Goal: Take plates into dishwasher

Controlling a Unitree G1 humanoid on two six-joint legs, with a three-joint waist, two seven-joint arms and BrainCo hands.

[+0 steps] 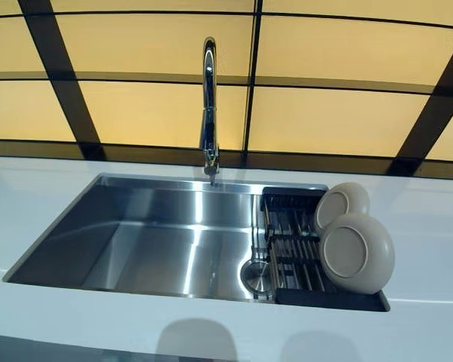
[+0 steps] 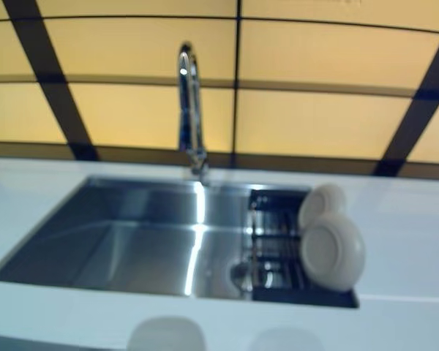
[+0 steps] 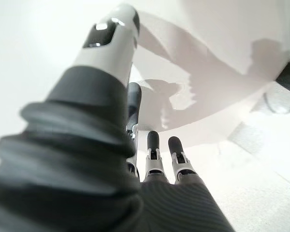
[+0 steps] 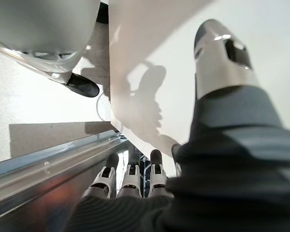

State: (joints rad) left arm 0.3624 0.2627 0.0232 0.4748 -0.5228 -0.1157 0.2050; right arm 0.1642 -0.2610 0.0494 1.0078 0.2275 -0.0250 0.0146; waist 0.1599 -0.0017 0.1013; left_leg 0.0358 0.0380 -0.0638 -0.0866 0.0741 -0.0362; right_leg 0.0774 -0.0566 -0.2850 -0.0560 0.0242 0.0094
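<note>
Beige: 2 plates stand in 1 rack beside 1 sink.

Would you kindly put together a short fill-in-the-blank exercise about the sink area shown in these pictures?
1. The number of plates standing in the dark drying rack is ____.
2. The larger plate stands nearer the robot than the ____ plate.
3. The rack sits at the ____ end of the steel sink.
4. The tap rises behind the sink's ____ edge.

Missing words: two; smaller; right; back
</note>
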